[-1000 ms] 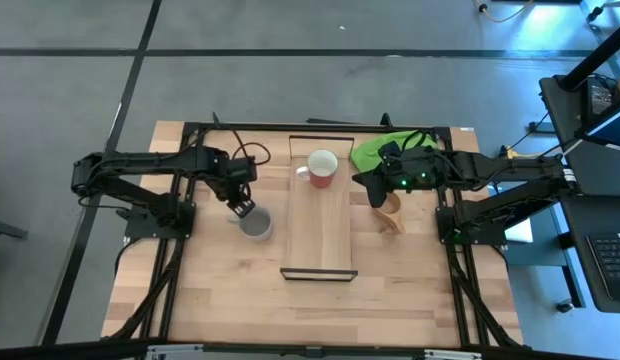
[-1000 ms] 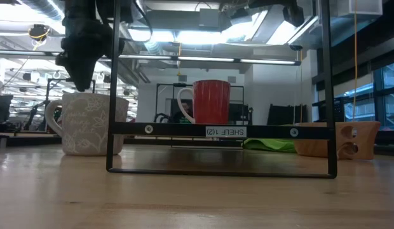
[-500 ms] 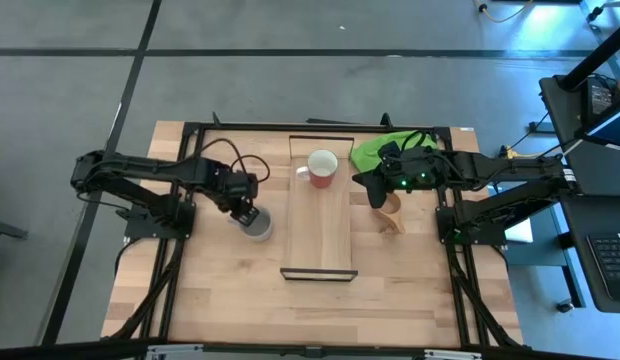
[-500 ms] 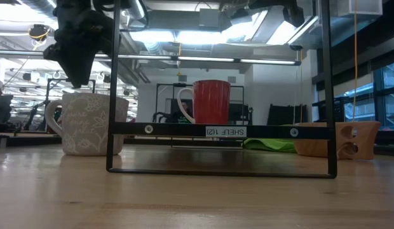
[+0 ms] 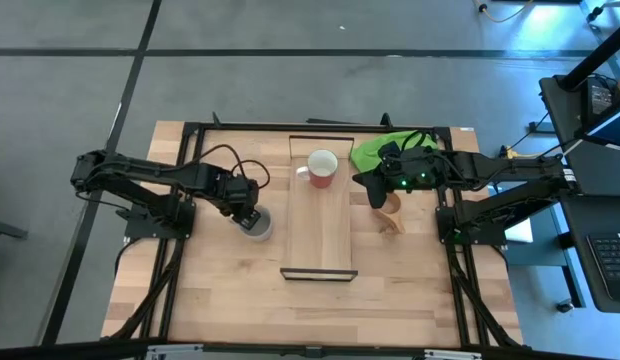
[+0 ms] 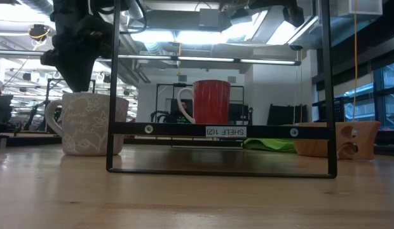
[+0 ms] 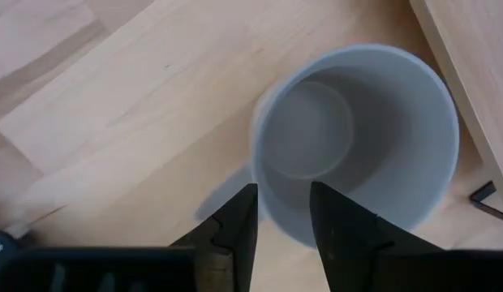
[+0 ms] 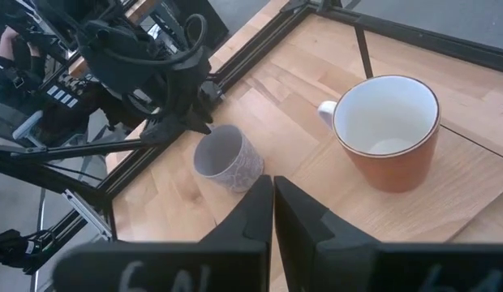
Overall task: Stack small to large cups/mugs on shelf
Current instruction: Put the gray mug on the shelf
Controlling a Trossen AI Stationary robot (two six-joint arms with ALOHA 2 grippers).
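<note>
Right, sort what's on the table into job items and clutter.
Job items: red ceramic mug with white inside, grey patterned mug, small tan wooden cup, long light-wood shelf board.
Clutter: bright green cloth.

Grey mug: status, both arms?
Left gripper open, straddling grey mug rim, mug on table left of shelf. Right gripper shut, empty, above tan cup. Red mug on shelf. Nothing blocking.

Grey floor (image 5: 290, 90) with dark seams surrounds the butcher-block table (image 5: 220, 290); ceiling strip lights (image 6: 203, 38) glow, windows (image 6: 384, 102) at right.
</note>
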